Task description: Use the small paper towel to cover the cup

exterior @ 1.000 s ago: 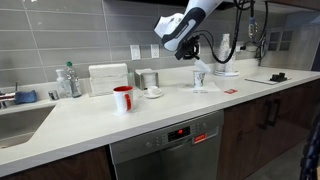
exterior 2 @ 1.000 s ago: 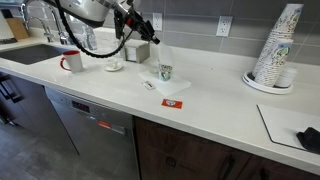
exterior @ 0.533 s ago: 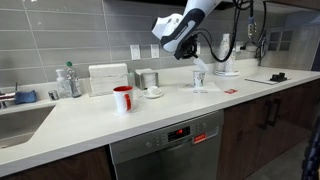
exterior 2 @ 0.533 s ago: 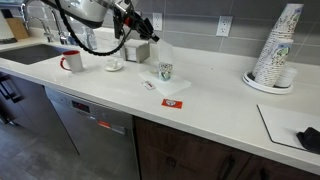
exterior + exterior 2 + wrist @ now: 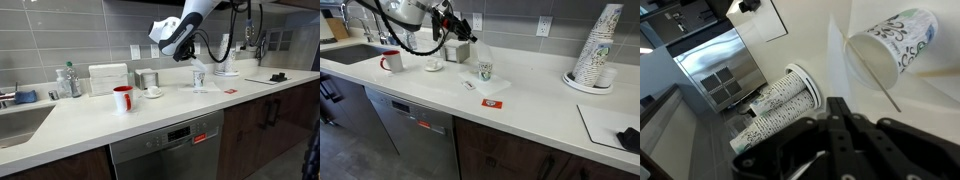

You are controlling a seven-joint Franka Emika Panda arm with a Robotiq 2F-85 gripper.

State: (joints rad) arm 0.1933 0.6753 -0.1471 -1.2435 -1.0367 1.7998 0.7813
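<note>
Tool [image 5: 187,47] over cup [image 5: 199,79]; small paper towel [image 5: 197,63] seemingly hanging.

Black tool [image 5: 837,106] up top, and the small paper towel [image 5: 478,52] is plain white. The cup [image 5: 485,71] is pale whitish with dark squiggles, the same scribble print as the stacked cups [image 5: 780,105]. White mug [image 5: 122,98], red inside. Off-white tabletop [image 5: 90,125], a red card [image 5: 492,101] on it. Grey tiles [image 5: 60,35] behind, dark brown cabinets [image 5: 265,125] below.

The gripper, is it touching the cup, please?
Apart. In an exterior view the gripper hangs well above the cup on the counter, with a clear gap between them.
</note>
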